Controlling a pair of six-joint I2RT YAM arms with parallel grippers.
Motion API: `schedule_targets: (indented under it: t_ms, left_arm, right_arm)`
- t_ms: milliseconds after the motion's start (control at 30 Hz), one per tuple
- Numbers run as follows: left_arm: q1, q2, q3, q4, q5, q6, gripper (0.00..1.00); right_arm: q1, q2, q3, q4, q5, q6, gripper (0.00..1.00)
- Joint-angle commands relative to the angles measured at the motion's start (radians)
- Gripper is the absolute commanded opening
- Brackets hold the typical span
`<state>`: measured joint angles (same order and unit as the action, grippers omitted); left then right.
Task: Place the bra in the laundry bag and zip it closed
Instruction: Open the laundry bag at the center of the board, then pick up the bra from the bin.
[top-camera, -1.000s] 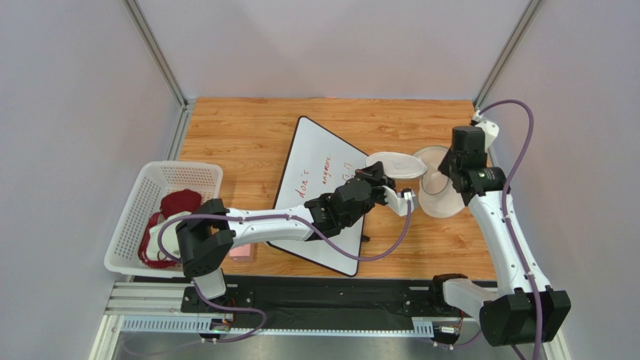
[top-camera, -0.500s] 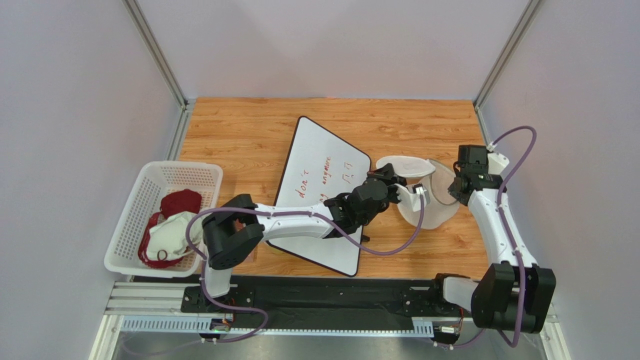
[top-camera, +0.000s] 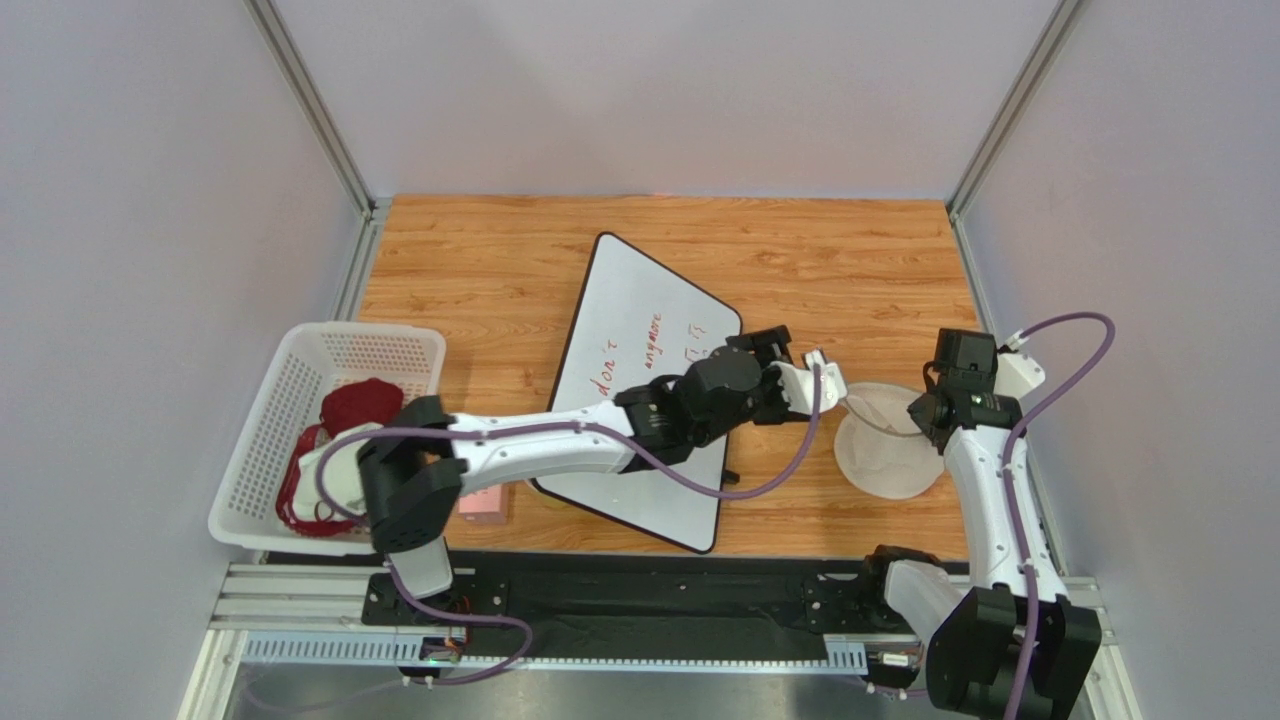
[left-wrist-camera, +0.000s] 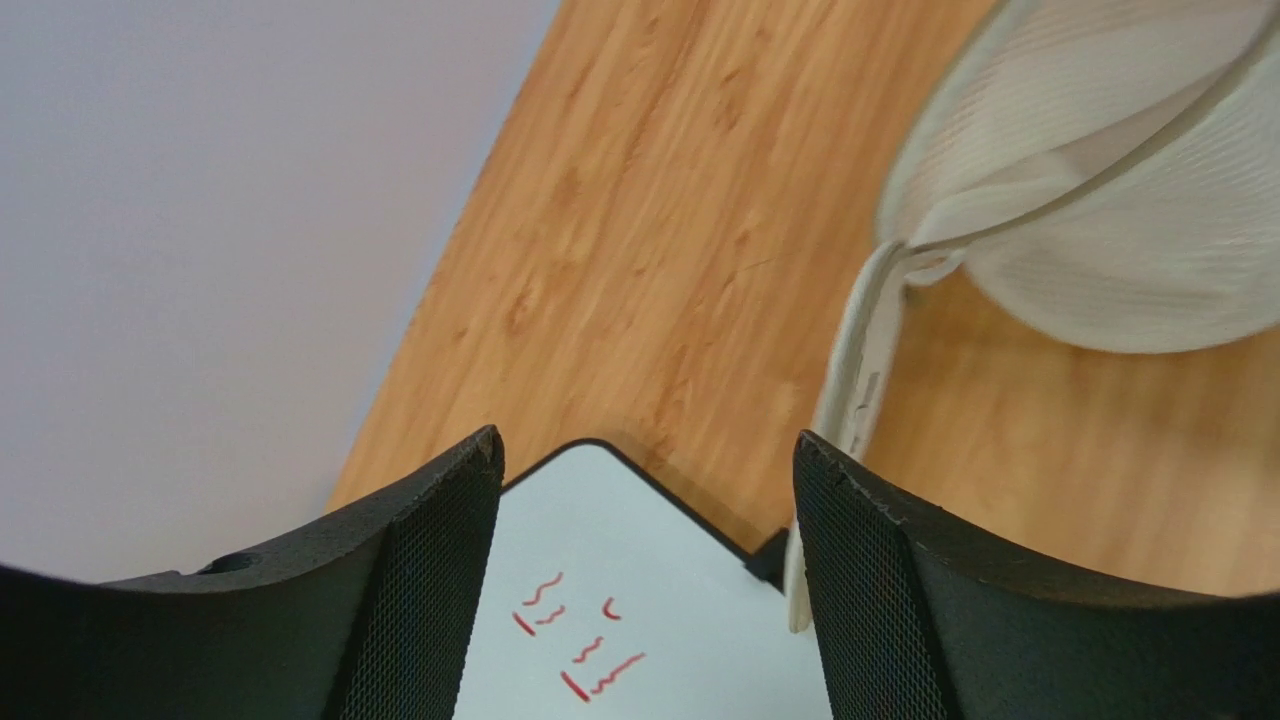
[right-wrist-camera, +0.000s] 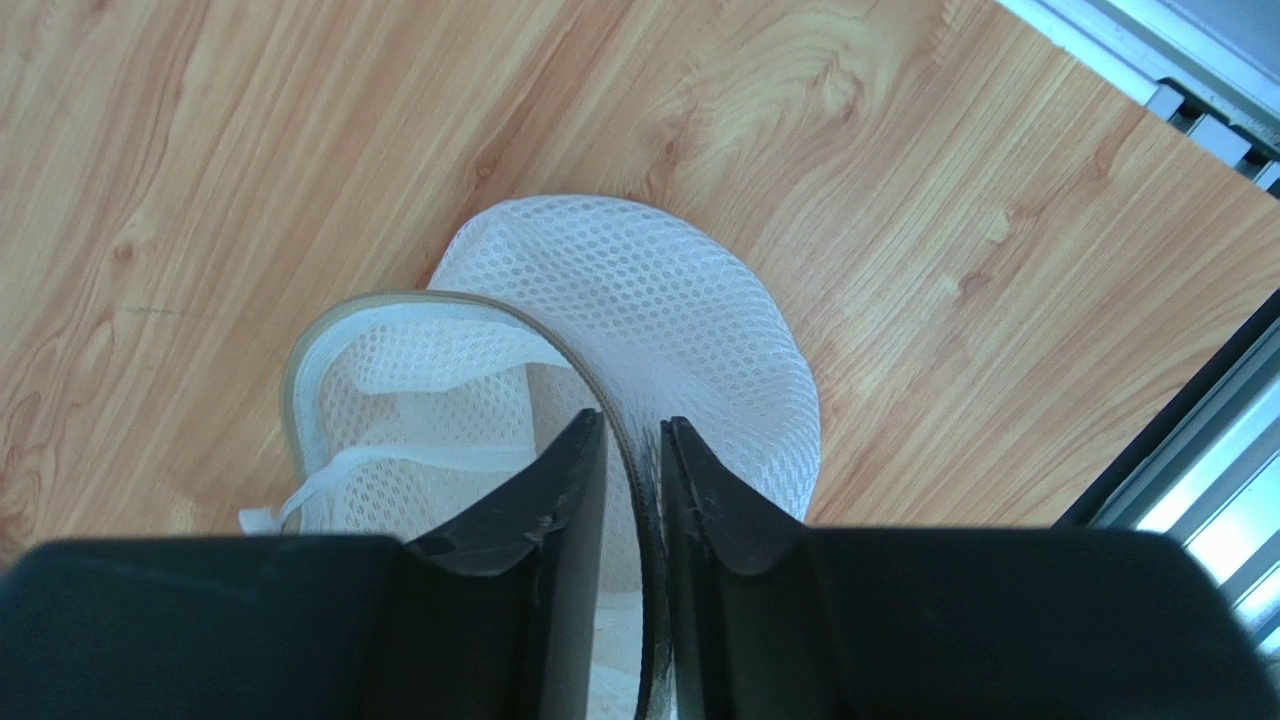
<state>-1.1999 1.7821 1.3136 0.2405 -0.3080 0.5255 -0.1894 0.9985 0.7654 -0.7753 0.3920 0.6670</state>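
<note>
**Operator:** State the layout, largest item first.

**Technician:** The wooden table (top-camera: 496, 255) fills the overhead view. A whiteboard (top-camera: 639, 338) lies at its centre. A white perforated basket (top-camera: 259, 450) sits at the left edge. The laundry bag (top-camera: 890, 458) lies at the right of the frame with its mouth open. The bra (top-camera: 361, 402) lies inside the basket, well apart from the bag.

**Operator:** State of the grippers?

**Technician:** The left gripper (left-wrist-camera: 646, 450) has its jaws wide apart and holds nothing. It hangs near the bag, to its upper left. The right gripper (right-wrist-camera: 634, 428) has its jaws narrowly apart, with the bag's rim running between them. Whether they press on the rim cannot be told.

**Operator:** Handling notes for the bra?

**Technician:** It is judged to be light, soft and limp. The cups likely keep some shape. The straps will trail and may snag on the basket's holes. Take hold at a cup edge or at the bridge between the cups, not at a strap. The mesh bag will likely collapse unless its stiff rim is held.
</note>
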Motion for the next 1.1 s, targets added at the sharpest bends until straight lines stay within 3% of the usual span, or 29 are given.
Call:
schedule_targets:
  t_ms: [0,100,133,167,233,300,400,600,700,733,833,867,933,967,1067]
  left_arm:
    - [-0.001,-0.277,0.010,-0.159,0.251,-0.238,0.77]
    - [0.002,-0.364,0.035,-0.306,0.392,-0.341,0.77]
    - [0.000,-0.383,0.044,-0.355,0.402,-0.370,0.77]
    - [0.000,-0.424,0.047,-0.375,0.391,-0.437,0.77]
    - [0.002,-0.470,0.041,-0.424,0.347,-0.505,0.77]
    - [0.032,-0.530,0.049,-0.473,0.262,-0.634,0.78]
    - [0.115,-0.595,0.079,-0.663,0.242,-0.836,0.76]
    - [0.448,-0.777,-0.011,-0.893,0.268,-1.057,0.74]
    - [0.659,-0.851,-0.056,-0.996,0.300,-1.116,0.75]
    - [0.786,-0.874,-0.062,-1.013,0.322,-1.121,0.75]
    - [0.977,-0.859,-0.066,-1.098,0.392,-1.109,0.75]
    - [1.093,-0.843,-0.063,-1.119,0.447,-1.102,0.74]
    - [1.196,-0.782,-0.056,-1.184,0.484,-1.095,0.74]
    - [1.308,-0.759,-0.062,-1.195,0.527,-1.095,0.73]
    - [1.399,-0.685,-0.091,-1.214,0.497,-1.134,0.68]
  right_arm:
    - [-0.001,-0.043,0.002,-0.021,-0.080,0.020,0.40]
    - [-0.001,-0.076,0.014,-0.051,-0.113,0.017,0.51]
    - [-0.001,-0.086,0.023,-0.064,-0.126,0.016,0.52]
    - [0.002,-0.104,0.035,-0.091,-0.131,0.017,0.62]
    - [0.004,-0.129,0.049,-0.117,-0.142,0.014,0.64]
    - [0.007,-0.167,0.072,-0.157,-0.130,0.016,1.00]
    - [0.015,-0.187,0.118,-0.186,-0.098,-0.010,1.00]
    - [0.054,-0.135,0.259,-0.217,-0.070,-0.113,1.00]
    - [0.145,-0.077,0.365,-0.246,-0.009,-0.156,1.00]
    - [0.221,-0.049,0.408,-0.245,-0.001,-0.170,1.00]
    - [0.362,-0.003,0.468,-0.254,0.013,-0.198,1.00]
    - [0.398,0.015,0.495,-0.251,0.008,-0.204,1.00]
    - [0.473,0.026,0.508,-0.208,-0.050,-0.224,1.00]
    - [0.490,0.032,0.509,-0.191,-0.077,-0.230,1.00]
    - [0.521,0.064,0.491,-0.136,-0.177,-0.239,1.00]
